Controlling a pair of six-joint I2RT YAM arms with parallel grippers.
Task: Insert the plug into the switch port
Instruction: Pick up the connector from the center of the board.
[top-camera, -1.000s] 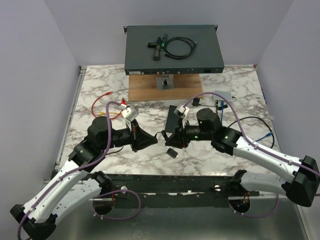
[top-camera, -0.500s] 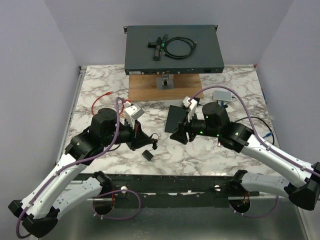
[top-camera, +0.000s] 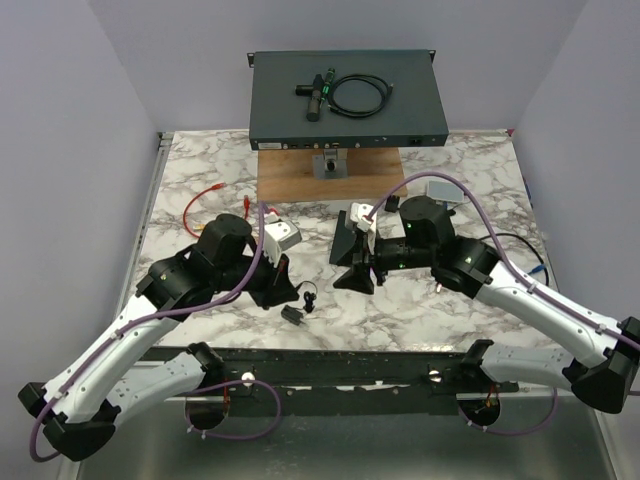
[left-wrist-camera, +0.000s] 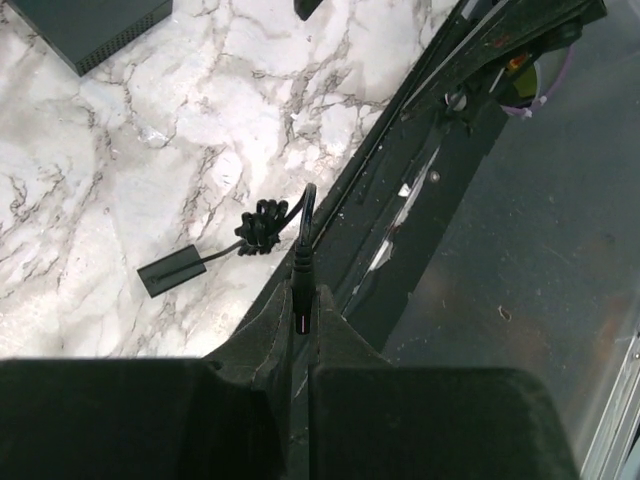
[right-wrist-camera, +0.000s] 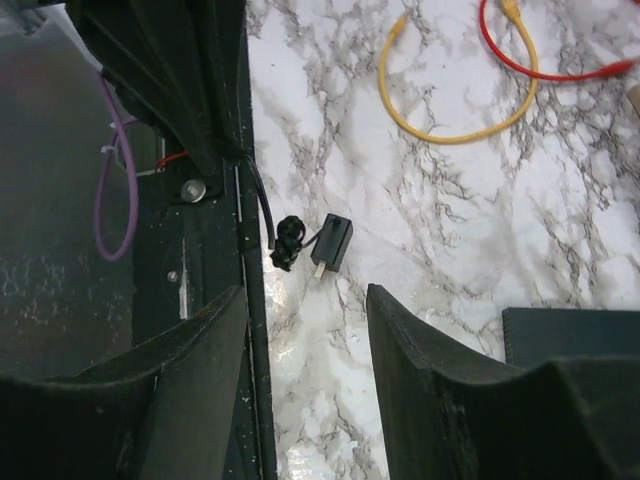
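My left gripper (top-camera: 285, 284) is shut on the black barrel plug (left-wrist-camera: 300, 285), which stands upright between the fingertips over the table's near edge. Its cable runs to a knotted bundle (left-wrist-camera: 262, 222) and a small black adapter block (left-wrist-camera: 172, 273) hanging above the marble; the block also shows in the top view (top-camera: 293, 314) and the right wrist view (right-wrist-camera: 332, 241). The dark grey switch (top-camera: 345, 100) sits at the back on a wooden board (top-camera: 330, 176), its ports on the front face. My right gripper (top-camera: 352, 276) is open and empty, right of the block, as the right wrist view (right-wrist-camera: 305, 340) shows.
A flat black box (top-camera: 350, 236) lies under the right wrist. Red (top-camera: 212, 194) and yellow (right-wrist-camera: 440, 105) cables lie at the left, a white device (top-camera: 446, 190) and a blue cable (top-camera: 535, 272) at the right. A coiled cable and a tool (top-camera: 335, 92) rest on the switch.
The two grippers were close together a second ago. My left gripper has since moved slightly down and left with the plug, the hanging adapter block swinging left. My right gripper has backed off, open.
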